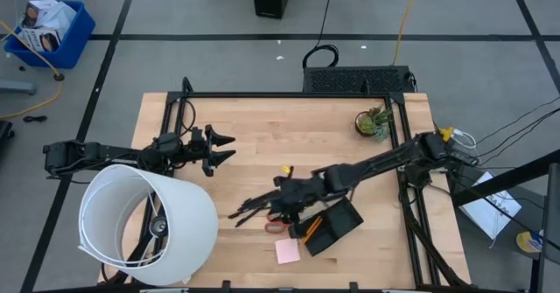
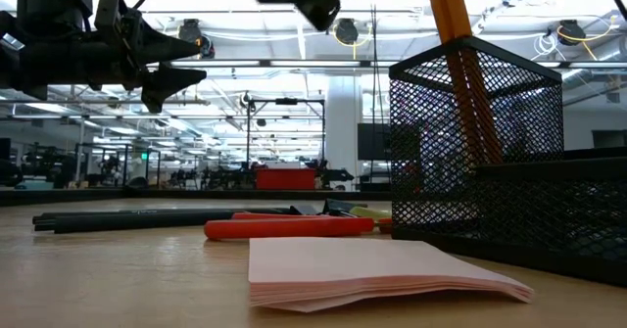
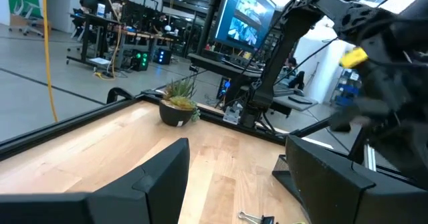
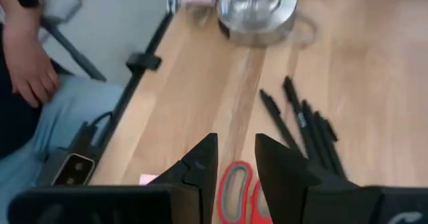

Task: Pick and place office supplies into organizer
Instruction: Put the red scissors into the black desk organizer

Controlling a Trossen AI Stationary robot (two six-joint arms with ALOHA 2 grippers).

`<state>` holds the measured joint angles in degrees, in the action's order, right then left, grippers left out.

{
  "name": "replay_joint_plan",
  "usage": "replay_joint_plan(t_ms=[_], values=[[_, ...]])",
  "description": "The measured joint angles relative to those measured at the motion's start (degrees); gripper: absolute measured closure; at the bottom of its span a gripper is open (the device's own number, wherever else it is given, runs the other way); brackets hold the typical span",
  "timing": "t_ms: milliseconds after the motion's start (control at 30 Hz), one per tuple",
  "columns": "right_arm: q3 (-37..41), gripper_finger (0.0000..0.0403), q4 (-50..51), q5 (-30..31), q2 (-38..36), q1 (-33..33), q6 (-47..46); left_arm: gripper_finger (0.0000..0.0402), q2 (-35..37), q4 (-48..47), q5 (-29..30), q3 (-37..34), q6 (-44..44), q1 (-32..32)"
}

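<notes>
Right tool (image 4: 234, 158) raised well above the red-handled scissors (image 4: 235, 192) near the middle of the wooden table (image 1: 289, 127), fingers parted by a narrow gap and gripping nothing. Black pens (image 1: 254, 209) fanned out just beside the scissors. Black mesh organizer (image 1: 332, 226) next to them toward the right, orange pencil (image 2: 460, 54) standing tilted in its cup. Pink sticky-note pad (image 1: 287, 251) flat on the table, just apart from the organizer's near corner. Left tool (image 1: 219, 149) raised above the table's left side, spread wide and empty, beside the big white lampshade (image 1: 149, 225). Small potted plant (image 1: 372, 121) at the far right edge.
</notes>
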<state>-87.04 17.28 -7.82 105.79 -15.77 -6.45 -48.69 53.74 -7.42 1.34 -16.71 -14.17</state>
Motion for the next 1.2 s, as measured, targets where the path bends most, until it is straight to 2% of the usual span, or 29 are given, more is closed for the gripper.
replay_joint_plan(t_ms=[100, 200, 300, 433, 833, 1200], values=[[-3.64, 0.031, 6.08, -1.22, 3.35, 0.34, -0.77, 0.0149, 0.0, -0.04, -0.02, 0.0, 0.0, -0.01], [-7.11, 0.031, 8.22, -2.19, 6.83, 0.5, -2.55, 0.0149, 0.0, -0.03, -0.02, 0.0, 0.0, 0.0], [-10.05, 0.031, 8.9, -6.03, 11.39, 0.09, -2.47, 0.0149, 0.0, 0.01, -0.02, 0.0, 0.0, 0.01], [-13.8, 0.031, 14.69, -7.27, 16.73, -0.84, -3.21, 0.0149, 0.0, 0.01, -0.02, 0.0, 0.0, 0.0], [-14.65, 0.031, 12.95, -7.32, 20.74, -2.11, -1.94, 0.0149, 0.0, 0.0, -0.02, 0.0, 0.0, -0.01], [-14.63, 0.031, 15.31, -2.57, 20.74, -1.93, 2.59, 0.0149, 0.0, 0.0, -0.02, 0.0, 0.0, -0.01]])
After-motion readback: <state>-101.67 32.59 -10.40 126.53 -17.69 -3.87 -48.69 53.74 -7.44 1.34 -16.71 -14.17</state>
